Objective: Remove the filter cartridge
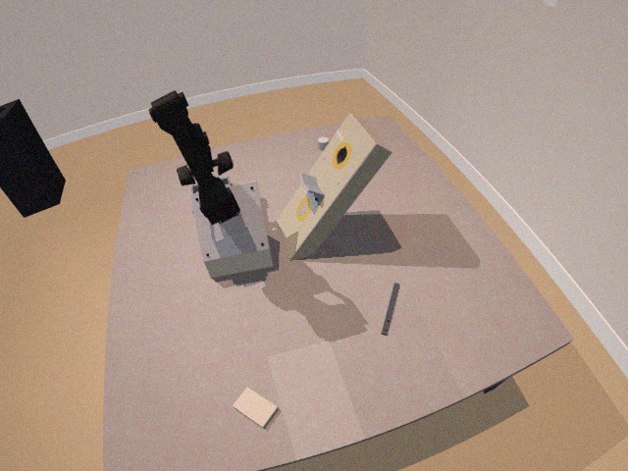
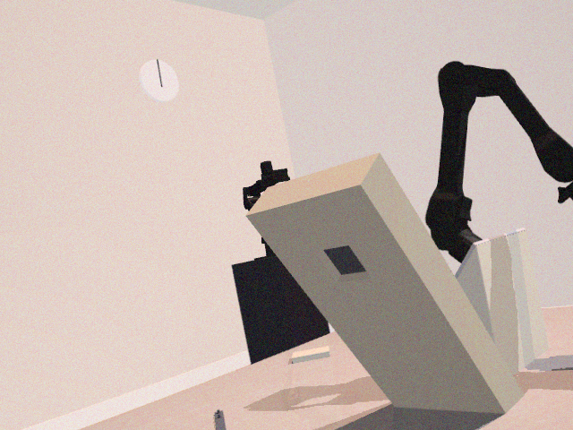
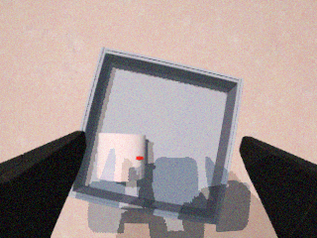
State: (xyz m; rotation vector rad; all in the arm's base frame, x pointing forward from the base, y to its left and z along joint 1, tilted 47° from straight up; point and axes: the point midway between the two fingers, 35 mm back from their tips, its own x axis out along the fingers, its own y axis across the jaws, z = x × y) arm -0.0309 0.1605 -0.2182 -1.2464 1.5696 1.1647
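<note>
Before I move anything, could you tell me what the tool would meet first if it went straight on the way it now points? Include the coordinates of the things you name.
Probably the floor of the tray [image 3: 163, 109], seen between the open tool's [image 3: 163, 141] fingers; the white cartridge [image 3: 119, 156] lies off to one side. Depth is unclear.

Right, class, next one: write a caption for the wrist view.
Open gripper above a square tray, a white cartridge lying inside near one wall.
</note>
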